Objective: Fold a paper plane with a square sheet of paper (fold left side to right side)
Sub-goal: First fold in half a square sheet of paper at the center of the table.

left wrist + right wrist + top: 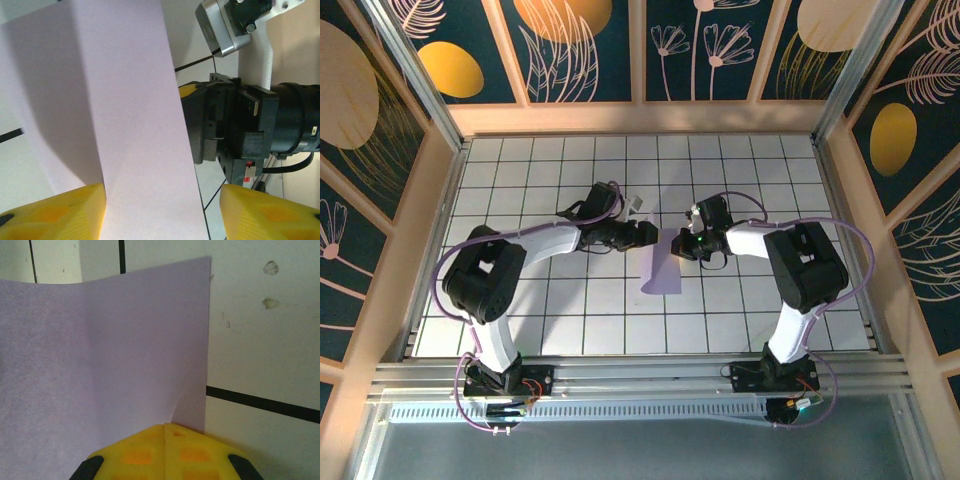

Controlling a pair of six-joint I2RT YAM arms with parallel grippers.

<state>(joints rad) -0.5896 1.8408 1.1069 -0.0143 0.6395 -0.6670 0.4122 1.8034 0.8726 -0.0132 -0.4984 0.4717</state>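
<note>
Paper (pixel 658 270) sits near the middle of the tiled bench (pixel 570 310), a pale lavender sheet that looks from above like a narrow strip running toward the near edge. Both arms reach in over it from their own sides, and their grippers sit close together at its far end.

The left gripper (pixel 645 233) stands wide open. From its own camera the two yellow fingertips (pixel 50 215) are set well apart, and the paper (pixel 130 100) runs up between them, close against the left one, with a clear gap to the right one. Nothing is clamped there. A shadowed fold line runs the length of the sheet.

The right gripper (pixel 678 245) is closed. Its camera shows the yellow fingers (pixel 135 457) pressed together, with the bottom edge of the paper (pixel 100 355) going into the seam between them and a small pucker just above. From the left wrist the right gripper (pixel 192 125) meets the sheet's right edge, so it has the paper pinched there.
</note>
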